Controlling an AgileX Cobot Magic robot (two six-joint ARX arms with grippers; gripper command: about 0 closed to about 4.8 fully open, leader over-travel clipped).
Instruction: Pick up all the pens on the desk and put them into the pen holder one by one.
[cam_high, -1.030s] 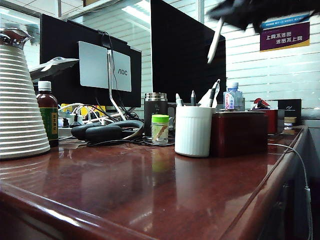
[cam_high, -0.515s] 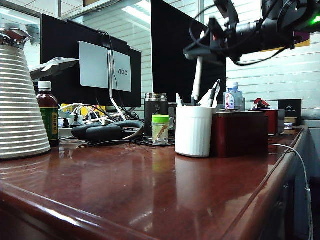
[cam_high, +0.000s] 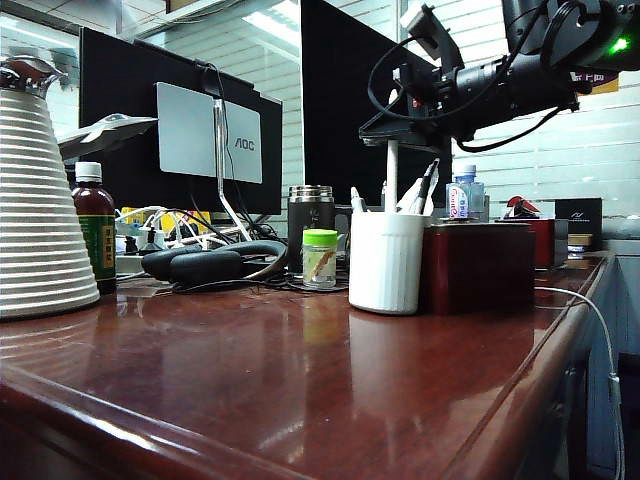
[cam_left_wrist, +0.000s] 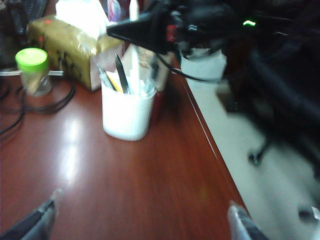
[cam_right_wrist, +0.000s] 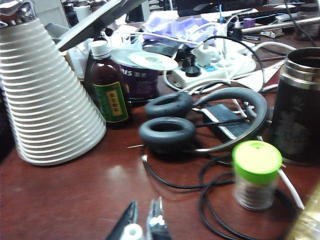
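White pen holder (cam_high: 385, 262) holds pens (cam_high: 424, 188); perhaps right gripper (cam_right_wrist: 143, 223) grips one.

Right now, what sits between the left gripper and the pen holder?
Only bare desk. The left wrist view shows the open left gripper hanging back from the white pen holder, with nothing on the glossy wood between them.

Glossy reddish-brown desk (cam_high: 300, 390) front open; white ribbed pen holder (cam_high: 385, 262) boxed in by dark red rectangular box (cam_high: 478, 266), green-lidded jar (cam_high: 320, 258), black headphones (cam_high: 205, 263).

The desk (cam_high: 300, 380) carries the pen holder (cam_high: 385, 262), headphones (cam_high: 215, 262).
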